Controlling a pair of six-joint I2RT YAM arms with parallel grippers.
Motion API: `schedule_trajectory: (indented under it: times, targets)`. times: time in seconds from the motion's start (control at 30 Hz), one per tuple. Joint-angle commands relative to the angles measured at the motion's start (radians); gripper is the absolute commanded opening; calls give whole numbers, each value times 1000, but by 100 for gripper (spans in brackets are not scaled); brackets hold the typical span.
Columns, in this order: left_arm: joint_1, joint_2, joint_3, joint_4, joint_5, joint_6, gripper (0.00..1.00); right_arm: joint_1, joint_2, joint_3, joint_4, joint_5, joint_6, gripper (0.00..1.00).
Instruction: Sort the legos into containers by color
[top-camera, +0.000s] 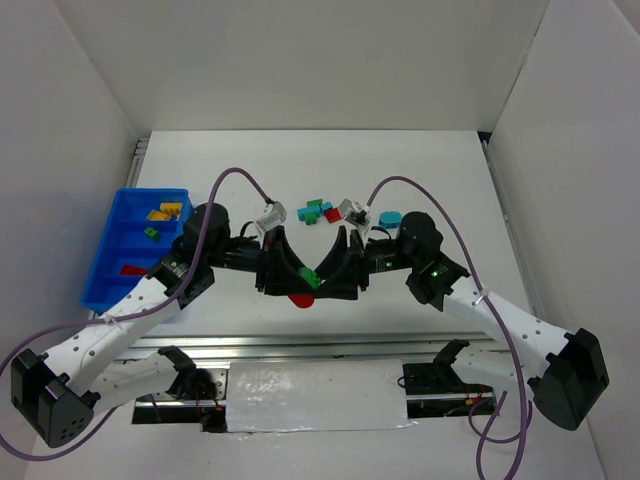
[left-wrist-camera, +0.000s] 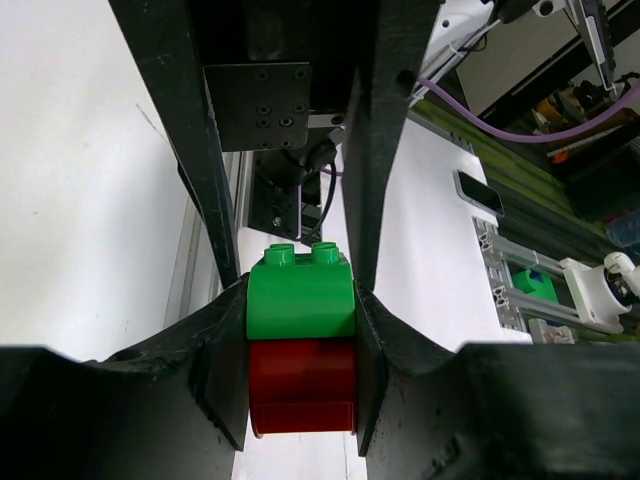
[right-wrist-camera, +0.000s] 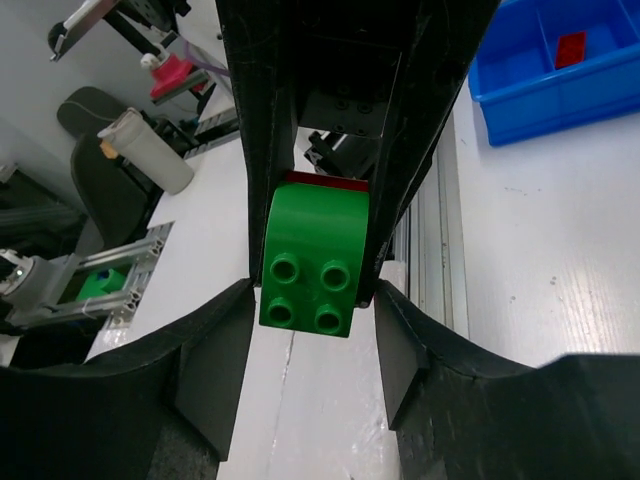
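At the near middle of the table (top-camera: 430, 170), the two arms meet nose to nose around one small stack: a green brick (left-wrist-camera: 300, 297) clicked onto a red brick (left-wrist-camera: 303, 388). The left gripper (left-wrist-camera: 300, 345) is pinching the red brick by its two sides. The right gripper (right-wrist-camera: 312, 300) is just closing its jaws around the sides of the green brick, whose studs face its camera.

The step, as I judge it, is to pull the two colors apart. To do it well, both grips must be firm before any pull. Then the arms should separate along the line of the studs, maybe with a small tilt to break the joint — not with a twist, which could make a brick slip out. After that, each brick goes to its own compartment of the blue tray (top-camera: 108, 232), which lies well apart to the left — a red piece lies in one compartment.
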Motion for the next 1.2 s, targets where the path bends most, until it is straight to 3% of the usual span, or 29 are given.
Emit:
schedule_trajectory:
  times: [0.0, 0.1, 0.13, 0.17, 0.33, 0.37, 0.4, 0.47, 0.57, 0.6, 0.7, 0.77, 0.97, 1.07, 1.17]
  targets:
    - [-8, -6, -1, 70, 40, -9, 0, 15, 10, 29, 108, -1, 17, 56]
    - [-12, -3, -3, 67, 51, -6, 0, 18, 24, 32, 123, -11, 18, 43]
    - [-12, -5, -3, 61, 45, 0, 0, 16, 27, 35, 122, -13, 17, 31]
    - [-13, -5, -1, 56, 42, 3, 0, 16, 27, 33, 120, -16, 15, 25]
    - [-13, -25, 9, 21, 19, 31, 1, 16, 4, 26, 76, -17, -26, 25]
    - [-12, -28, 11, 21, 19, 33, 1, 16, 0, 24, 73, -13, -31, 4]
    - [-12, -32, 12, 18, 20, 34, 2, 16, -7, 22, 68, -1, -37, 0]
    - [-12, -34, 15, 9, 16, 42, 4, 18, -19, 21, 50, 1, -48, 0]
    - [-12, -28, 12, 7, 10, 42, 26, 16, -31, 18, 43, -1, -57, 0]
    - [-13, -28, 11, 5, -4, 40, 48, 16, -34, 15, 45, -1, -55, 0]
    - [-12, -31, 11, 4, -44, 39, 79, 16, -37, 10, 60, 1, -48, 0]
    - [-12, -34, 14, 10, -61, 36, 86, 16, -37, 6, 63, 6, -45, 0]
    - [-12, -42, 22, 13, -136, 29, 87, 15, -39, -2, 48, 47, -60, 0]
    - [-12, -57, 43, -80, -343, 42, 92, 12, -42, -10, 42, 65, -65, 0]
    - [-10, -66, 49, -123, -461, 36, 94, 11, -48, -19, 72, 58, -49, 0]
